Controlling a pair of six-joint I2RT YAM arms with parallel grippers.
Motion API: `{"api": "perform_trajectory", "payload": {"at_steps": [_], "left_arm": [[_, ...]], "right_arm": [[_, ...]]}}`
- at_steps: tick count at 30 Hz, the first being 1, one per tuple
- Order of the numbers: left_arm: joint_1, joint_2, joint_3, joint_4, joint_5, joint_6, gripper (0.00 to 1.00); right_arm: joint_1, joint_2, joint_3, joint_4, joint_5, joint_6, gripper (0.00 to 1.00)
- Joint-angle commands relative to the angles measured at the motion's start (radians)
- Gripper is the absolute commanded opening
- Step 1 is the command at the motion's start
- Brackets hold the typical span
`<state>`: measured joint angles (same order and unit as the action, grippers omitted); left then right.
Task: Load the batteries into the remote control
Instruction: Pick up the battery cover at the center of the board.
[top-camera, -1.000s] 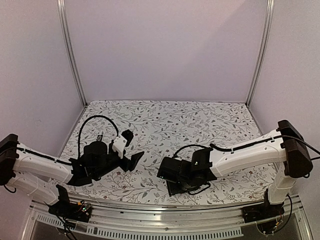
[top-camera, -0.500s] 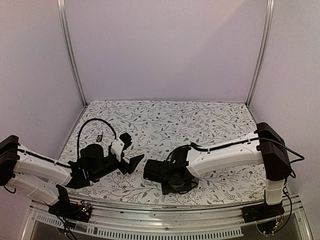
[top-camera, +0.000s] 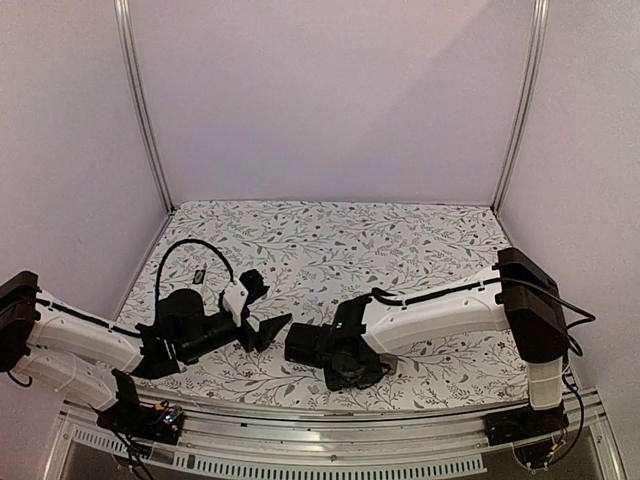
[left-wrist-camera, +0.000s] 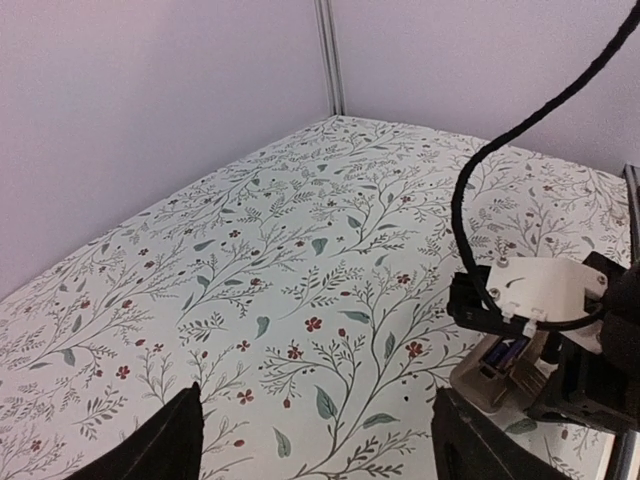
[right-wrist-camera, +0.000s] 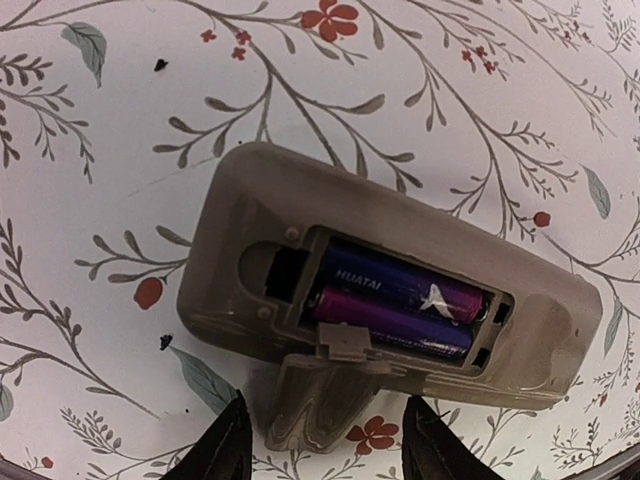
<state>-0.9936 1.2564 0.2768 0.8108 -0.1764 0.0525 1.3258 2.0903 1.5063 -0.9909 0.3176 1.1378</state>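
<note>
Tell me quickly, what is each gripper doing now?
Left gripper: open, holding nothing.
Right gripper: fingers on either side of the remote's battery cover; whether it grips cannot be told.

The worktop (left-wrist-camera: 300, 250) is white, strewn with grey-green leafy sprigs and small red flowers. The remote control (right-wrist-camera: 240, 240) is dull taupe. Its batteries (right-wrist-camera: 400, 300) are dark blue and magenta-purple, one with white lettering. At the remote's 6 o'clock lies a cover (right-wrist-camera: 320, 385) — taupe, faintly marbled. The left hand (left-wrist-camera: 318, 410) and right hand (right-wrist-camera: 327, 420) have black fingers.
</note>
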Motion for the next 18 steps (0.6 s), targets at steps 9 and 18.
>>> {"api": "perform_trajectory", "payload": {"at_steps": [9,18], "left_arm": [[0.011,-0.002,-0.019,0.024,0.056,0.027,0.78],[0.011,0.005,-0.019,0.021,0.073,0.035,0.78]], "right_arm": [[-0.031,0.014,-0.033,0.039,-0.001,-0.034,0.43],[-0.036,0.016,-0.045,0.054,-0.008,-0.049,0.26]]}}
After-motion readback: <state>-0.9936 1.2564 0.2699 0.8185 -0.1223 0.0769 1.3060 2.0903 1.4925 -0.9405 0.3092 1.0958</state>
